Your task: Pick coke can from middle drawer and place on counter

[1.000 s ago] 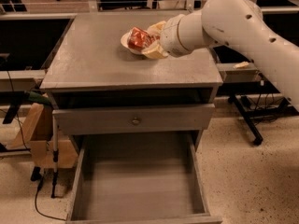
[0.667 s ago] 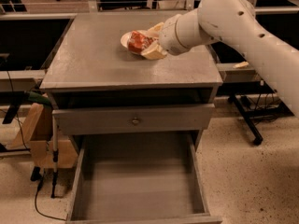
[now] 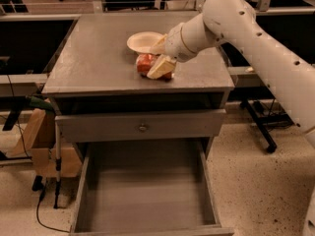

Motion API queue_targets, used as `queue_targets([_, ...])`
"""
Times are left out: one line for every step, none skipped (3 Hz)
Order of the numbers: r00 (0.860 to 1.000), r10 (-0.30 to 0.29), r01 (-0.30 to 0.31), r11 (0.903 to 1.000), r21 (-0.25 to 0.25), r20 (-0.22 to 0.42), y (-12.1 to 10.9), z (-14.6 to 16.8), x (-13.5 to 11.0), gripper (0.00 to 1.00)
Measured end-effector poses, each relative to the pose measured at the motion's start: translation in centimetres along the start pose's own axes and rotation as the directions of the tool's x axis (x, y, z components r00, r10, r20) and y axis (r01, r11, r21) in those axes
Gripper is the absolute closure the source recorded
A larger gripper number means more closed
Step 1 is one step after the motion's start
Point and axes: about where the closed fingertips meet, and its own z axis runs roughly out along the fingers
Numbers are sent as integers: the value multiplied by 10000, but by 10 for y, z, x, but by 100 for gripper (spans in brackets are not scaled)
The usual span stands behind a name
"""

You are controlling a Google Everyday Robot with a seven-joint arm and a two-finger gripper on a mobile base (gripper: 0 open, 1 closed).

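Note:
The coke can (image 3: 145, 63) is red and lies low over the counter (image 3: 93, 58), near its front edge and right of centre. My gripper (image 3: 156, 58) is opening around the coke can, with one pale finger (image 3: 161, 67) in front of it and the other behind. The white arm reaches in from the upper right. The middle drawer (image 3: 145, 191) is pulled open below, and its grey floor is bare.
A white bowl (image 3: 143, 42) sits on the counter just behind the can. A closed drawer front with a small round knob (image 3: 142, 128) is above the open drawer. A cardboard piece (image 3: 42, 141) and cables stand at the left. A black desk leg (image 3: 258, 124) is at the right.
My gripper has carried the coke can from above the white bowl toward the counter's front edge and lower, close to the counter top.

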Motion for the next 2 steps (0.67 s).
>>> queue_targets([9997,201,-198,9997,-159,164,12,-3,11,0])
queue_targets([9997,201,-198,9997,-159,164,12,-3,11,0])
